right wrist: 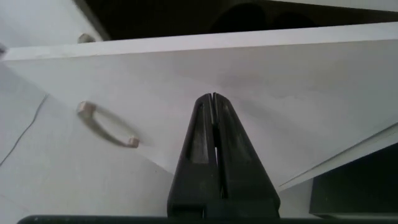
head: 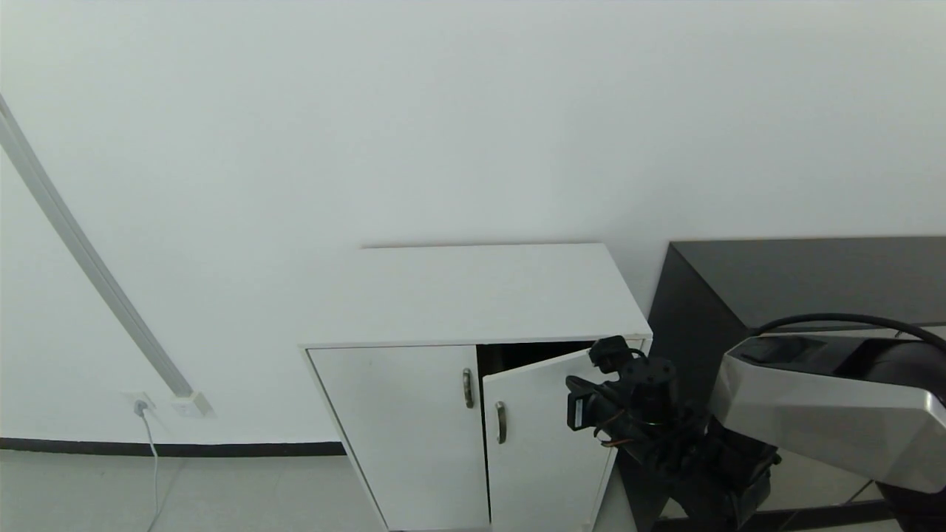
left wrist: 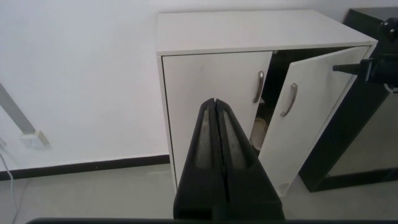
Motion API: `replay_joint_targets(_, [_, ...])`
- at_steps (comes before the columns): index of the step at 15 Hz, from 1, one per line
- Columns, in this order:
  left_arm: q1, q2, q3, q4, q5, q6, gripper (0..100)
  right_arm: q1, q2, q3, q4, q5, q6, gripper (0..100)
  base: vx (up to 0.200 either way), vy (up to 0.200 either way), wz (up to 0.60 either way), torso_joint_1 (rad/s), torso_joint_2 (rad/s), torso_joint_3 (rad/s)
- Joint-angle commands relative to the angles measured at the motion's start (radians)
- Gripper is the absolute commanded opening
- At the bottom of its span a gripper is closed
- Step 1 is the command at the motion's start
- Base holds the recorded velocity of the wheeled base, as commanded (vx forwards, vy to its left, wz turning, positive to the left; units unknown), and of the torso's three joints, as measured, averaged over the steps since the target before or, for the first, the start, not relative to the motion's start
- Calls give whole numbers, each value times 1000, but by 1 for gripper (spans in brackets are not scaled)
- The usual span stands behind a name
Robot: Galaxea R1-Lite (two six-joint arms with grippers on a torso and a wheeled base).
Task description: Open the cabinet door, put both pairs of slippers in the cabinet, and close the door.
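Observation:
The white cabinet stands against the wall with its left door closed and its right door swung partly open. My right gripper is shut, with its tips against the outer face of the right door near the door's upper hinge-side corner. In the right wrist view that right gripper rests on the door panel, beside the handle. My left gripper is shut and empty, held in front of the cabinet. A pale thing shows low inside the gap.
A black cabinet stands close on the right of the white one. A wall socket with a cable and a slanted duct are on the wall to the left. Bare floor lies in front.

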Motion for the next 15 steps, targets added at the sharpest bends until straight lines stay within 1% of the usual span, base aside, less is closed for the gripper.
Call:
replay_joint_targets(1, [0,1,0,0,0,0,0,-2,43,-33,-1,0,-2,0,0,0,0,0,0,0])
replay_joint_targets(9, [0,1,0,0,0,0,0,-22,77,-165,111,0,-2,0,0,0,0,0,0,0])
replay_joint_targets(15, [0,1,0,0,0,0,0,-33,86,-204,117,0,-2,0,0,0,0,0,0,0])
